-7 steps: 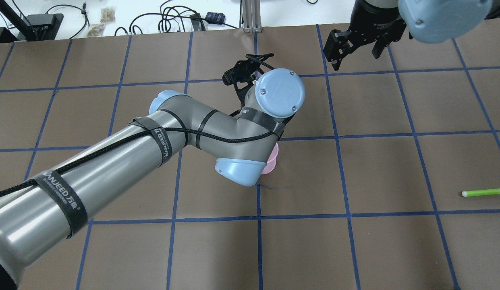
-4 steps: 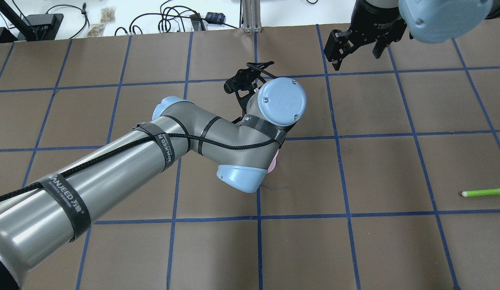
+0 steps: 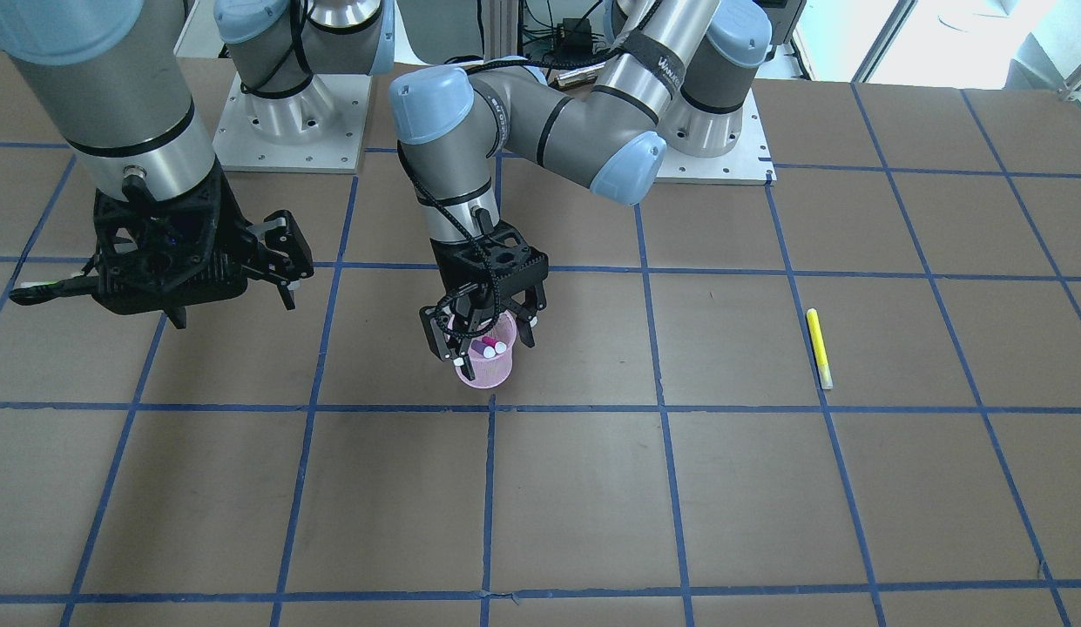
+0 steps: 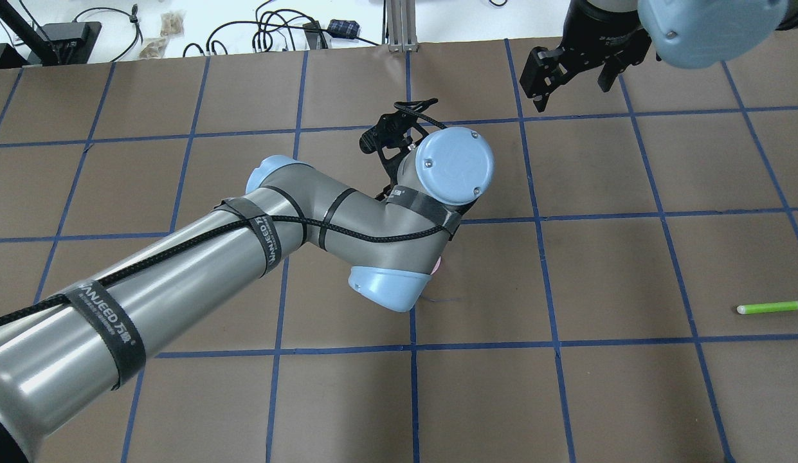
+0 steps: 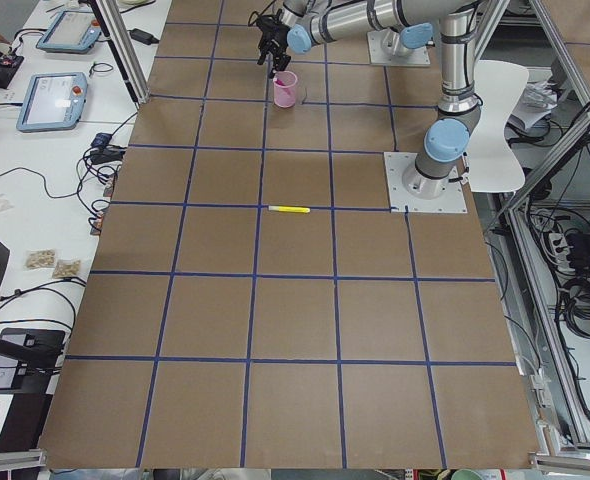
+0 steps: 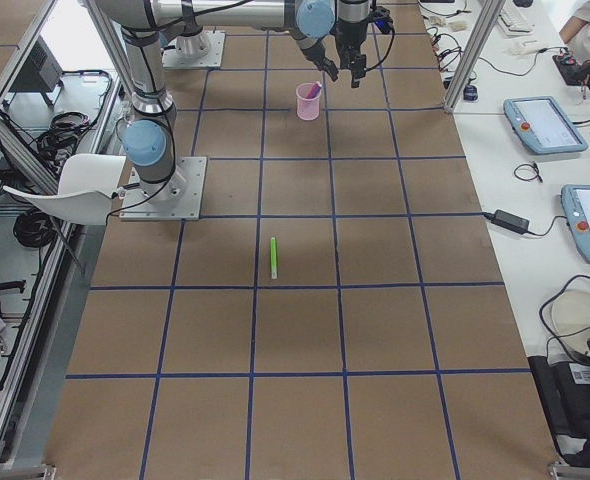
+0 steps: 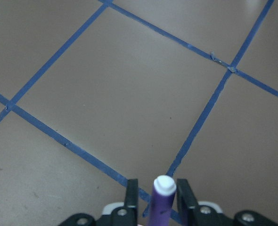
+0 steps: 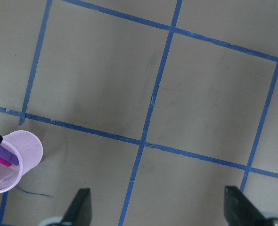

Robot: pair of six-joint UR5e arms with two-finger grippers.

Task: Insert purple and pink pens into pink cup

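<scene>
The pink mesh cup point(image 3: 488, 373) stands mid-table, almost hidden under my left arm in the overhead view point(image 4: 439, 265). The purple pen point(image 8: 8, 155) and the pink pen point(image 8: 2, 161) both lean inside it, white caps up. My left gripper point(image 3: 483, 341) hangs just over the cup's mouth. In the left wrist view its fingers point(image 7: 132, 195) flank the purple pen point(image 7: 161, 202) closely, with a small gap on one side, and it is opening. My right gripper point(image 4: 569, 83) is open and empty, far back on the right.
A yellow-green pen point(image 4: 771, 307) lies alone on the brown gridded table near the right edge in the overhead view; the yellow pen in the front view point(image 3: 817, 348) is another one. Both arm bases stand on the robot's side.
My left wrist has shifted slightly right and toward the robot, covering more of the cup in the overhead view. The right arm has barely moved.
</scene>
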